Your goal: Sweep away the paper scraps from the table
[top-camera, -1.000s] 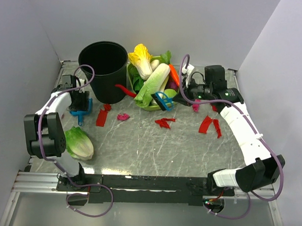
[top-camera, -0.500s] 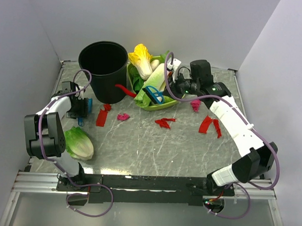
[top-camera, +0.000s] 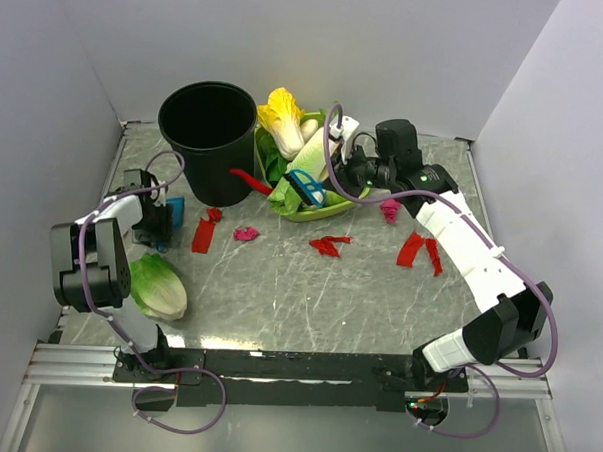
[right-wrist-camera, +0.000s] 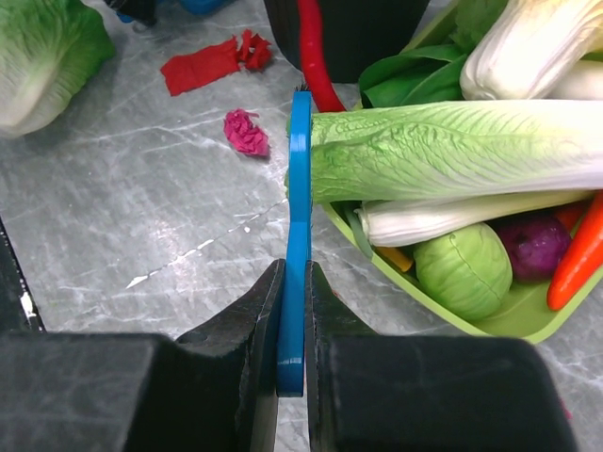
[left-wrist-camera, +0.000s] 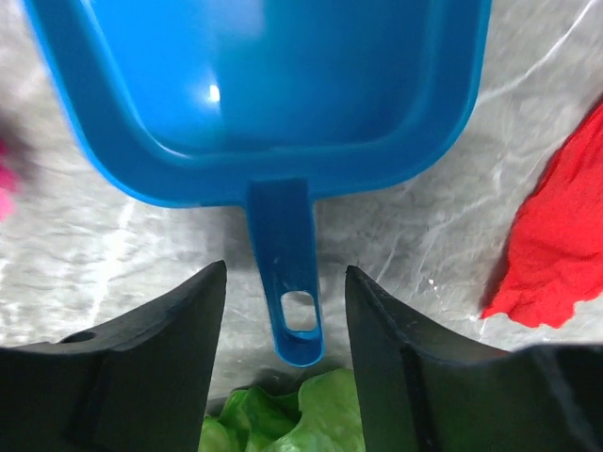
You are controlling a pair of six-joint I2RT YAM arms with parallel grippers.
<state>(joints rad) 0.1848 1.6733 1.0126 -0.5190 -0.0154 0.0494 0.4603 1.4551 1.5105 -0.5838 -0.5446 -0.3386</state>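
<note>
2 tools ready: my right gripper point(right-wrist-camera: 293, 282) clamps the blue brush point(right-wrist-camera: 299, 188) to sweep paper scraps point(right-wrist-camera: 209, 62); my left gripper point(left-wrist-camera: 285, 273), jaws apart, straddles the dustpan handle point(left-wrist-camera: 285, 250).

Plain pale walls stand on 3 sides: left wall point(top-camera: 37, 104), far wall point(top-camera: 389, 50), right wall point(top-camera: 576, 138). A metal rail point(top-camera: 75, 361) borders the near edge of the table point(top-camera: 308, 296).

Veined table point(top-camera: 278, 295) bearing red and pink scraps point(top-camera: 206, 230), black bucket point(top-camera: 207, 142), green tray point(top-camera: 315, 216), lettuce head point(top-camera: 159, 285) and blue dustpan point(left-wrist-camera: 264, 85)
</note>
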